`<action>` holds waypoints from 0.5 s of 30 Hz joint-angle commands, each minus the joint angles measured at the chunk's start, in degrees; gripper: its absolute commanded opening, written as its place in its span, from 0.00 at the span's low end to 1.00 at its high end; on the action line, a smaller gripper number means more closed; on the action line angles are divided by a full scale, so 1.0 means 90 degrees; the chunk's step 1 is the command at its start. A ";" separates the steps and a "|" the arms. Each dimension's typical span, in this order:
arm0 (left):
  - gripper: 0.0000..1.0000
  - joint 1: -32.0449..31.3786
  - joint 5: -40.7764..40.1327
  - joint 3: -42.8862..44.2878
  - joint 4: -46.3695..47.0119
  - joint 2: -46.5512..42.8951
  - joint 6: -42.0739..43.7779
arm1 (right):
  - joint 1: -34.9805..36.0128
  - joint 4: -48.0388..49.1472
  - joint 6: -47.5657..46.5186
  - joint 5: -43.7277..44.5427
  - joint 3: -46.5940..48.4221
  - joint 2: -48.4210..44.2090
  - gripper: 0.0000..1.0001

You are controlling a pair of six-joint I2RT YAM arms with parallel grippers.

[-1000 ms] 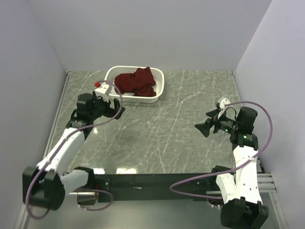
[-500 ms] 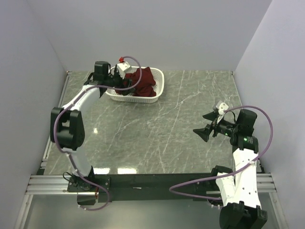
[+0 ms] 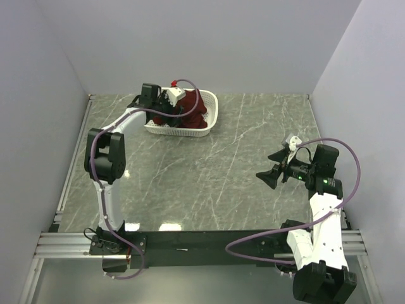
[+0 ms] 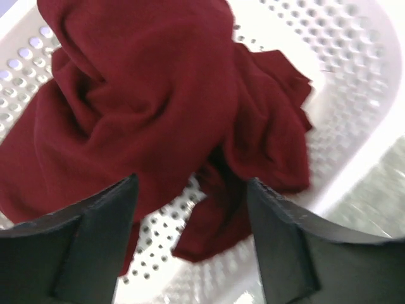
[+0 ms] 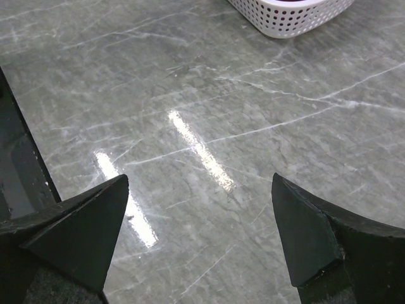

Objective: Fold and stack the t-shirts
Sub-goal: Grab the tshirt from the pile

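Observation:
A crumpled dark red t-shirt (image 3: 193, 111) lies inside the white perforated basket (image 3: 184, 132) at the back left of the table. My left arm reaches out to the basket, and my left gripper (image 3: 168, 110) hangs open over the shirt's left part. In the left wrist view the t-shirt (image 4: 145, 95) fills the basket (image 4: 354, 76), and the left gripper (image 4: 191, 185) has its fingers apart just above a fold of cloth, holding nothing. My right gripper (image 3: 270, 167) hovers wide open over bare table at the right, empty (image 5: 199, 183).
The grey marble table (image 3: 221, 171) ends at a black rail along the near edge. White walls enclose the back and both sides. A corner of the basket (image 5: 285, 19) shows at the top of the right wrist view.
My left arm has swung from the near left of the table out to the basket, and its jaws have narrowed a little over the shirt. The right arm has hardly moved.

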 commanded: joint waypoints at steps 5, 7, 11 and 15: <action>0.66 -0.0199 -0.0861 0.0480 0.0881 0.0339 -0.0035 | -0.0040 -0.0077 -0.0136 -0.0187 0.0166 0.0032 1.00; 0.46 -0.0229 -0.0919 0.0549 0.0911 0.0436 -0.0065 | -0.0030 -0.0116 -0.0166 -0.0197 0.0166 0.0042 1.00; 0.01 -0.0238 -0.0715 0.0773 0.0639 0.0486 -0.0085 | -0.0040 -0.0184 -0.0224 -0.0187 0.0205 0.0052 1.00; 0.00 -0.0297 -0.0529 0.0326 0.1094 -0.0196 -0.0172 | -0.0069 -0.0175 -0.0215 -0.0236 0.0186 0.0003 1.00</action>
